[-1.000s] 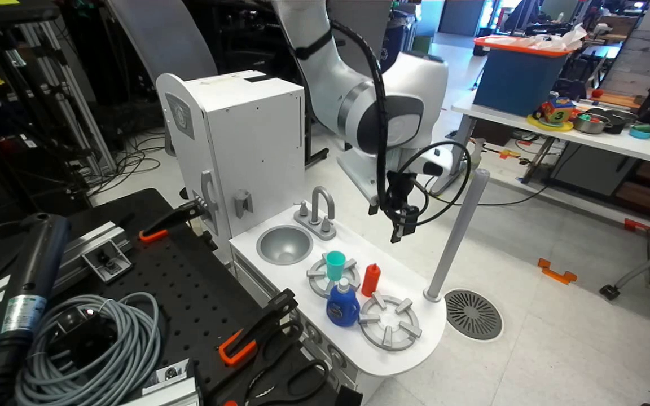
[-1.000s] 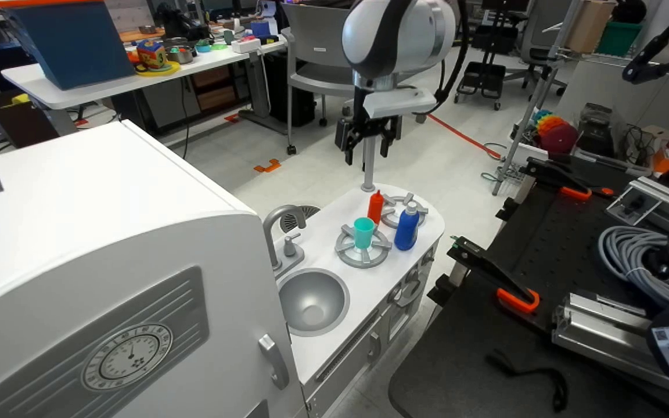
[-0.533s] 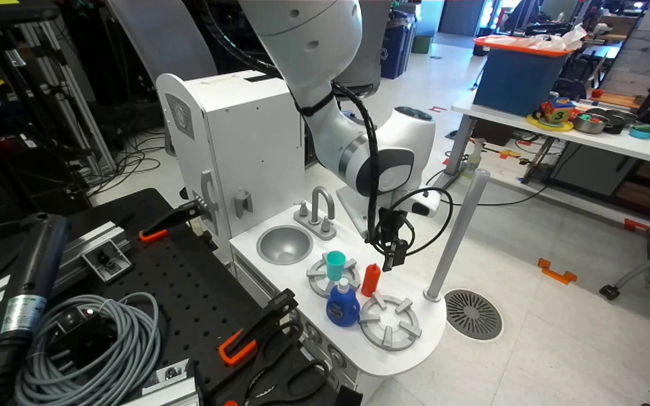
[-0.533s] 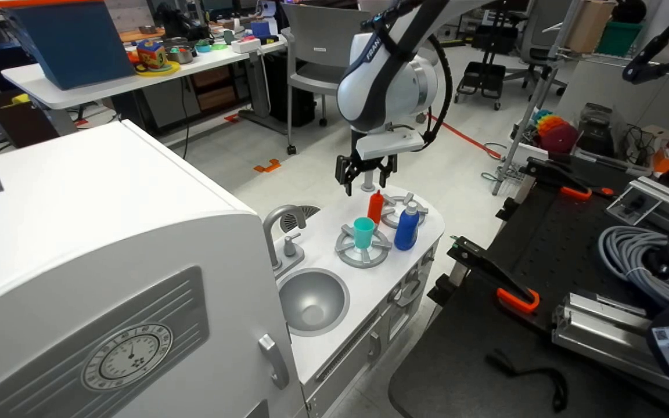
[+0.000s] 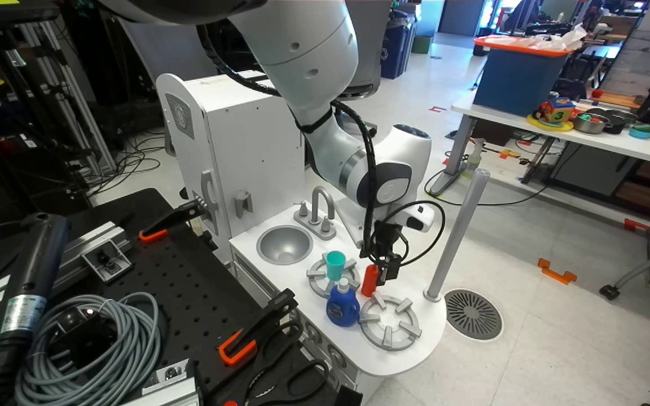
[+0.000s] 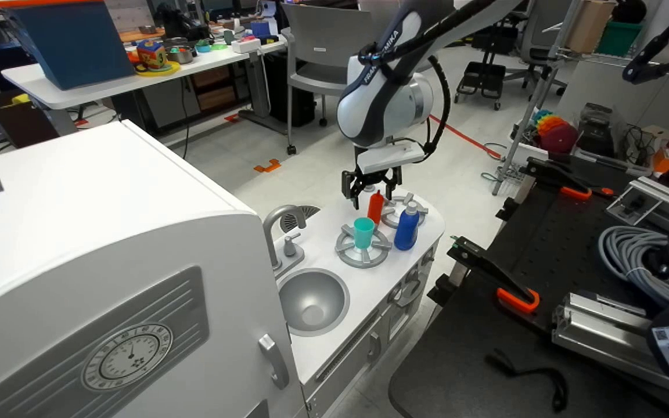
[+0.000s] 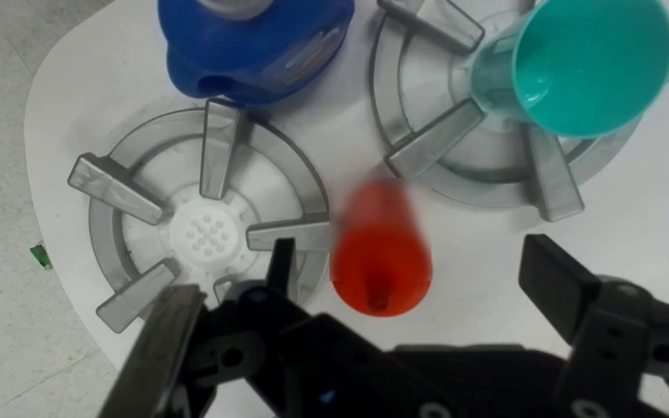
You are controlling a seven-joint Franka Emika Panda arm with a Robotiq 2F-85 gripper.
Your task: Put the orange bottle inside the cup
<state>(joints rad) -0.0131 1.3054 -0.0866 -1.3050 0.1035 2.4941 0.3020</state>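
The pincer [image 7: 409, 261] is hanging low above the white counter [image 6: 369, 284], its two fingers [image 7: 558, 284] standing wide apart and gripping nothing. In the wrist view the orange bottle [image 7: 381, 255] is showing in the gap between them, nearer to one finger, with space appearing on each side. The bottle is standing upright on the counter, outside the teal cup [image 6: 363, 234]; in the wrist view its lower part is appearing blurred. That cup is standing upright on a grey burner [image 7: 436, 139], near the bottle. A matching burner [image 7: 221, 154] is lying just beside the bottle on the other side; the views are leaving it unclear whether the two are touching. A blue bottle [image 7: 253, 52] is standing upright near both burners. Farther along the counter, a round grey sink [image 5: 285, 242] is sitting between the cup's burner and a white cabinet [image 5: 260, 146], with a grey tap [image 5: 315, 208] rising just beside it. At the opposite end a grey post [image 5: 456, 234] is standing.
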